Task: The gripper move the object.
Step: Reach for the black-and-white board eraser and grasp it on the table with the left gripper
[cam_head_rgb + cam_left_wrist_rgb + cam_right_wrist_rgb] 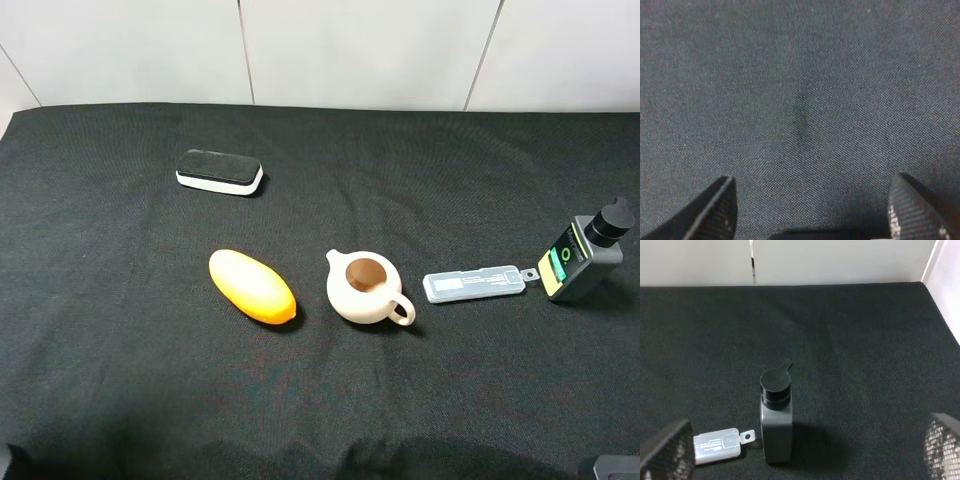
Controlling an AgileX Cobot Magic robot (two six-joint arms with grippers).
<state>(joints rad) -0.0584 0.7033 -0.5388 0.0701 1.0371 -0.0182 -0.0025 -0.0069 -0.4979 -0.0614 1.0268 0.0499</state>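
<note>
- A black woven cloth (110,390) covers the table; white wall panels (370,45) with thin seams rise behind its far edge.
- The eraser block (219,171) — black top, white base — lies flat at the far left, well apart from the orange oval (252,286).
- The left gripper (812,210) has its fingers apart, with only bare cloth between them.
- The right gripper (805,457) is spread wide, facing the grey bottle (775,427) and the clear case (720,446) just beside it.

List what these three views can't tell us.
Left gripper and right gripper: outside the exterior high frame, positions unknown.
The object: absent from left wrist view, only cloth there.
Bottle label: too small, exterior high.
Case: right wrist view, one end behind a finger.
</note>
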